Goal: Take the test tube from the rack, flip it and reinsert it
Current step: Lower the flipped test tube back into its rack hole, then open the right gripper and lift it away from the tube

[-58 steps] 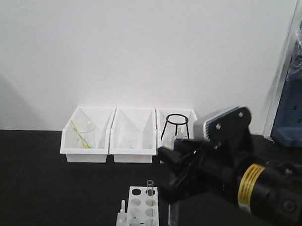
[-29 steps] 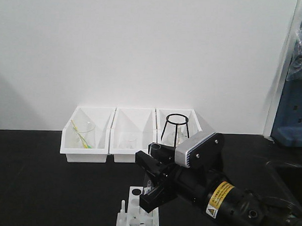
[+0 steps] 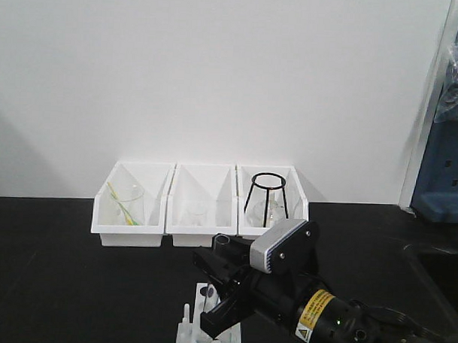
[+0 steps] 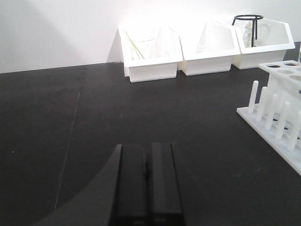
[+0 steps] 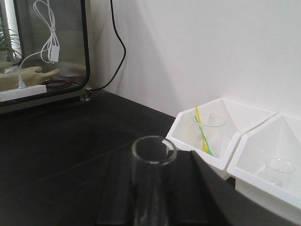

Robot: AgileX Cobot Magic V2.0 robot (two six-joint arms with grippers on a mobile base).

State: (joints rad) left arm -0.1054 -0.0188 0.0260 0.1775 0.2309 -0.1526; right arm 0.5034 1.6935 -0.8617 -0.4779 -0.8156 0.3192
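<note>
The white rack (image 3: pixel 207 293) stands at the front edge of the black table, its pegs (image 3: pixel 185 314) on the left. My right gripper (image 3: pixel 219 270) hangs low over it and hides most of its holes. In the right wrist view my right gripper (image 5: pixel 153 161) is shut on a clear glass test tube (image 5: pixel 151 188), whose open mouth pokes out past the fingertips. In the left wrist view my left gripper (image 4: pixel 146 147) is shut and empty above bare tabletop, with the rack (image 4: pixel 285 74) and its pegs (image 4: pixel 273 113) off to its right.
Three white bins (image 3: pixel 203 229) line the back wall. The left one holds a beaker with yellow-green straws (image 3: pixel 127 202), the middle a small beaker (image 3: pixel 194 213), the right a black tripod stand (image 3: pixel 266 197). A glass-fronted case (image 5: pixel 47 47) stands at the far left.
My right arm has swung left and down with the test tube, from beside the rack's right side to directly over it, now covering most of the rack.
</note>
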